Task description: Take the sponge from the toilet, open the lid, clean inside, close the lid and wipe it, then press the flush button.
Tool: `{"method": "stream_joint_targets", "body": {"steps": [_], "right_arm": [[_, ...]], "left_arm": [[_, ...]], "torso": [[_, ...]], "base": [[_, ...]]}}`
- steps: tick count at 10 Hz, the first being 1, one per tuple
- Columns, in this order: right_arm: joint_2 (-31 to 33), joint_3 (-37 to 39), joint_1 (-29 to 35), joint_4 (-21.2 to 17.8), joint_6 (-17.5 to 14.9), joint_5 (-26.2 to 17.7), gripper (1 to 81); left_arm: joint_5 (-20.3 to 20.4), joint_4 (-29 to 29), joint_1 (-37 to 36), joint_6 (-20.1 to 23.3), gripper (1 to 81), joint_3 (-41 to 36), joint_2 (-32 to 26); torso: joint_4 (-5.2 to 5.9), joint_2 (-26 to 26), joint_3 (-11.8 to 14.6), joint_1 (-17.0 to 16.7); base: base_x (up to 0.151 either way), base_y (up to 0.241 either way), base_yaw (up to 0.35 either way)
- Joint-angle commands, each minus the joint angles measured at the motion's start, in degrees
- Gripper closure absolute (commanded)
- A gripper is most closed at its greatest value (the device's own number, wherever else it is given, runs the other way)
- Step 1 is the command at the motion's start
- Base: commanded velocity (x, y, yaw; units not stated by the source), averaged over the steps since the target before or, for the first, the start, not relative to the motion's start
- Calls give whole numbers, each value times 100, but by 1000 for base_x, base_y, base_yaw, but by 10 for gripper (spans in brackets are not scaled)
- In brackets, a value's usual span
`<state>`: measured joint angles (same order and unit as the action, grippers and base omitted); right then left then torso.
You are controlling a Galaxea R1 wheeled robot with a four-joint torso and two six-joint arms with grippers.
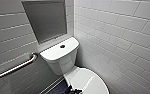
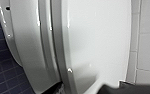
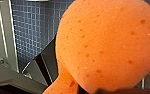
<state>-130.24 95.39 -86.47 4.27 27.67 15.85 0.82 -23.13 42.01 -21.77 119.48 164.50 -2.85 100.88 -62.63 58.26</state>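
Your right gripper (image 3: 116,91) is clenched on the sponge (image 3: 106,45), which bulges close before its wrist camera, blue-tiled floor (image 3: 33,30) behind, while the lid (image 1: 91,81) lies closed.

The white glossy toilet (image 1: 59,58) has its smooth oval lid (image 1: 89,80) closed flat. The orange sponge (image 3: 108,45), rounded and full of small pores, is up above the blue floor (image 3: 33,30).
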Motion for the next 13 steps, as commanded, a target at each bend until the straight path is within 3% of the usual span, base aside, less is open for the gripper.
{"method": "stream_joint_targets", "body": {"steps": [1, 4, 10, 13], "right_arm": [[224, -101, 98, 101, 19, -310, 811], [224, -92, 98, 92, 19, -126, 811], [163, -92, 142, 109, 36, -108, 811], [163, -83, 142, 101, 36, -20, 811]], "left_arm": [[-196, -43, -698, 6, 10, -57, 206], [-152, -113, -453, -20, 10, 31, 329], [-170, 1, -144, -11, 10, 1069, 989], [-126, -60, -311, -46, 10, 603, 760]], "torso": [[0, 0, 0, 0], [0, 0, 0, -2], [2, 4, 7, -11], [9, 6, 20, -31]], "base": [[0, 0, 0], [0, 0, 0], [0, 0, 0], [0, 0, 0]]}}
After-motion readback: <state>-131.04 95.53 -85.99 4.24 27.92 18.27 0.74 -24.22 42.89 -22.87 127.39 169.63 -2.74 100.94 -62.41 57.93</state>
